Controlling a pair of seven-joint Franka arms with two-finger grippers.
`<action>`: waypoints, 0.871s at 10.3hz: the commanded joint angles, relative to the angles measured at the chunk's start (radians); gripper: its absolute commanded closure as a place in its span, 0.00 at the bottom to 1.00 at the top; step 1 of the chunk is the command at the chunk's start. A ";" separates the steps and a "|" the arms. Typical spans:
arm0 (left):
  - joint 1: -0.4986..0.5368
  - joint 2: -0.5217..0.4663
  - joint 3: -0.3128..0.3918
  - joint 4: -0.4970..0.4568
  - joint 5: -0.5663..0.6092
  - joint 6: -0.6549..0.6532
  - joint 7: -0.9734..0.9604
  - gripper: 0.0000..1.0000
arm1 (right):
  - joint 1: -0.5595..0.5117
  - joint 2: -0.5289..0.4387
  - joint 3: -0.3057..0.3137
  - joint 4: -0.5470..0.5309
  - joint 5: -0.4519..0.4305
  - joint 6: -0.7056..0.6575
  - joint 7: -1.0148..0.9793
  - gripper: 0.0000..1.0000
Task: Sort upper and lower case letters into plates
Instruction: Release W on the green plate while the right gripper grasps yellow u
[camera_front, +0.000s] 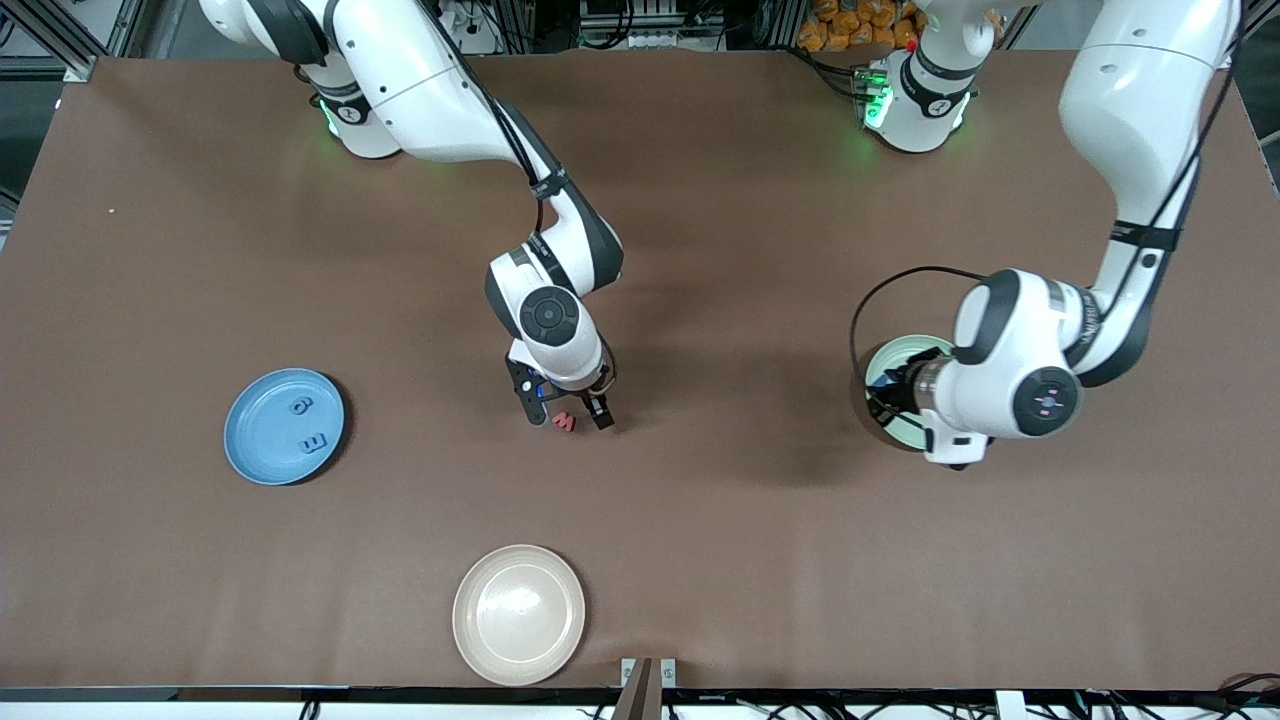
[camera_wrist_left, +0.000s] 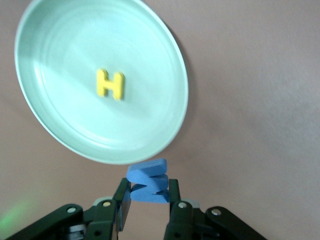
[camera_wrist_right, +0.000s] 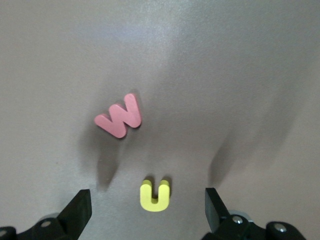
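Blue foam is pinched in the left gripper (camera_wrist_left: 148, 200): its jaws are nearly closed on a blue W or M, held in the air just over the edge of the green plate (camera_wrist_left: 165, 55), where a yellow H (camera_wrist_left: 110, 84) already lies. To finish this step well, the arm should carry the letter further in over the plate's middle before letting go, and release low so the light piece does not bounce off the rim. The right gripper (camera_wrist_right: 148, 210) hangs low over the bench (camera_front: 700, 250) mid-table, its jaws spread wide and empty, with a yellow U (camera_wrist_right: 155, 195) between them and a red W (camera_wrist_right: 120, 117) just beside it. For a clean pick it should settle on one letter only, centre the jaws on it and keep the other letter clear of them. Two blue letters (camera_front: 304, 423) lie in the blue plate (camera_front: 250, 440) toward the right arm's end. The beige plate (camera_front: 519, 614), nearest the front camera, holds nothing.
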 joint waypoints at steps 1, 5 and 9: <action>0.017 -0.010 -0.011 -0.020 0.023 -0.014 0.045 1.00 | 0.008 0.022 -0.005 0.020 0.004 0.010 0.033 0.00; 0.101 0.023 -0.013 -0.047 0.023 -0.013 0.179 1.00 | 0.008 0.022 -0.005 0.004 0.004 0.007 0.033 0.00; 0.109 0.044 -0.011 -0.047 0.023 -0.011 0.205 0.81 | 0.010 0.022 -0.005 -0.006 -0.028 0.010 0.033 0.59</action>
